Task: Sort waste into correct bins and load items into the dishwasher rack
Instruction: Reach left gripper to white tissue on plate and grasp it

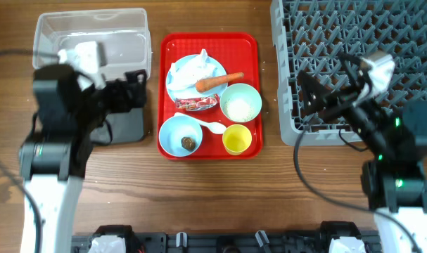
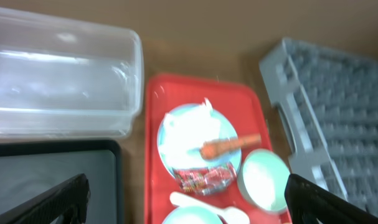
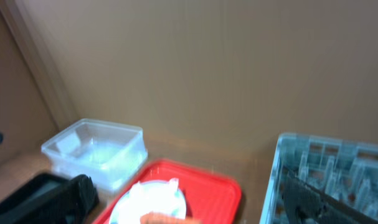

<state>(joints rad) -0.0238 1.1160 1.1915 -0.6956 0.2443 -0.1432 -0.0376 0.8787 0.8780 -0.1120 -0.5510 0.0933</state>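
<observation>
- The left gripper (image 1: 136,90) is being held wide open with nothing between its jaws, above the black tray (image 1: 125,128), whose visible part is being shown bare
- The right gripper (image 1: 308,98) is likewise being held wide open and empty, with the dishwasher rack (image 1: 410,42) directly beneath it and no dish being seen among the pegs
- Between the two grippers the red tray (image 1: 252,43) is being seen fully loaded, so the task is being judged as not yet begun
- Just ahead of the left gripper's fingertips, the plate (image 1: 176,86) is being occupied by the napkin (image 1: 195,69) and the carrot (image 1: 220,82), with the red wrapper (image 1: 197,104) lying at its edge
- Also on that gripper's side, a bowl (image 1: 172,132) is being used by the brown lump (image 1: 188,143)
- Nearer the right gripper, the second bowl (image 1: 254,98) is being filled by rice grains (image 1: 240,107), the yellow cup (image 1: 236,138) is standing beside it, and the spoon (image 1: 212,127) is lying between the bowls
- Farthest off, beyond the left gripper, the clear tub (image 1: 93,31) is being seen empty
- Five pieces of waste are being left for the bins, and five items for the rack
</observation>
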